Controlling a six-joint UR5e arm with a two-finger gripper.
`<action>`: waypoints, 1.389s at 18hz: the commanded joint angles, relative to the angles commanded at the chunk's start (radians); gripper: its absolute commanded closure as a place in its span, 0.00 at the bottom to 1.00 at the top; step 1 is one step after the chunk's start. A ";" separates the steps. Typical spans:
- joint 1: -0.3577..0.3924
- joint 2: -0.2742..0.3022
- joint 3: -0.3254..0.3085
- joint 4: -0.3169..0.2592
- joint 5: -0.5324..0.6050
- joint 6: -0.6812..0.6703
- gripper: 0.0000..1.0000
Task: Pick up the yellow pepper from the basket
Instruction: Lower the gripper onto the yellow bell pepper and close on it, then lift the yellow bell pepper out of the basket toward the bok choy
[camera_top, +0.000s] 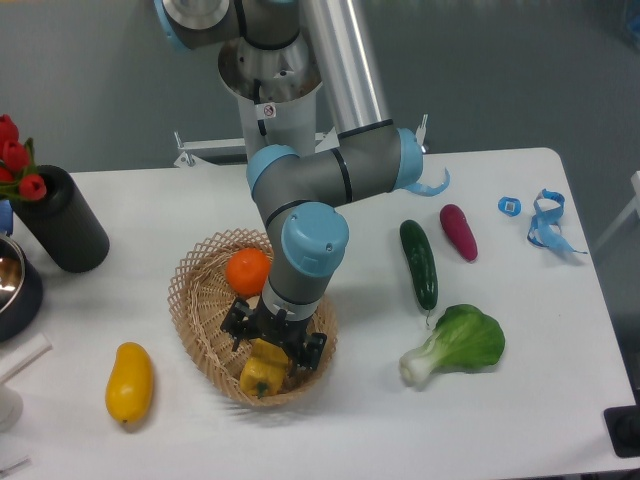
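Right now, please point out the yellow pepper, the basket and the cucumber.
yellow pepper (257, 374), fixed camera, lower lobed body.
basket (192, 297), fixed camera, left woven rim.
cucumber (419, 264), fixed camera, middle of its length.

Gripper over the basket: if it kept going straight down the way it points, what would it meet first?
Most likely the yellow pepper: the gripper points down right over it in the basket, fingers to either side. Whether they already touch is unclear from this single view.
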 joint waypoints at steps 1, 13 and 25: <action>0.000 -0.002 0.000 0.000 0.000 -0.002 0.00; -0.009 -0.003 0.000 0.006 0.018 -0.006 0.50; 0.005 0.106 0.037 0.003 0.115 0.087 0.62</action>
